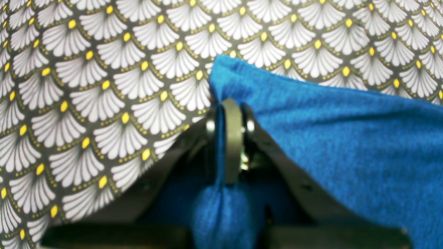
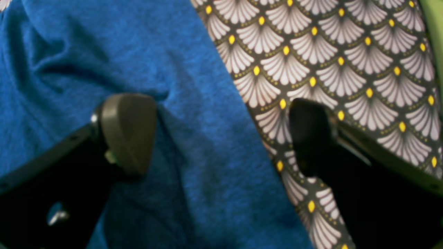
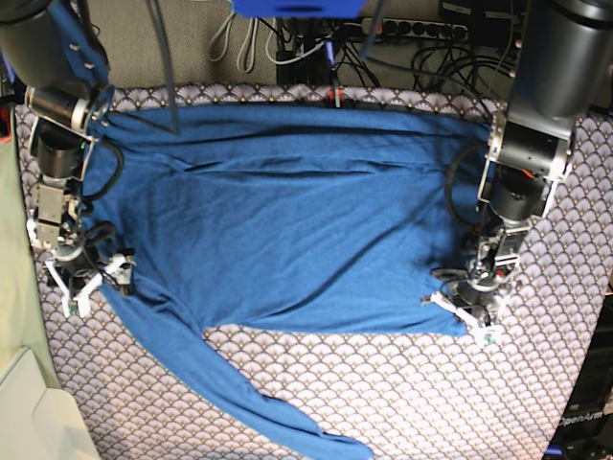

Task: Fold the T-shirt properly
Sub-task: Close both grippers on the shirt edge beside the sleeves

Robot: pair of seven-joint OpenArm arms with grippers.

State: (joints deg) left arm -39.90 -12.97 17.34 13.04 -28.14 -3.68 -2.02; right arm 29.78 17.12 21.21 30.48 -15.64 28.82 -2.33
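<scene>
The T-shirt (image 3: 287, 230) lies spread across the middle of the base view on the tablecloth (image 3: 402, 402), its long axis running left to right, with 1 sleeve trailing toward the lower centre. The left gripper (image 1: 228, 138), at the lower right of that view, is clenched on a bunched corner of the blue fabric. The right gripper (image 2: 221, 135), at the left edge, stands released, 1 finger over the cloth and 1 over the tablecloth, straddling the shirt's edge. Probably the fold carries from the pinched right end.
</scene>
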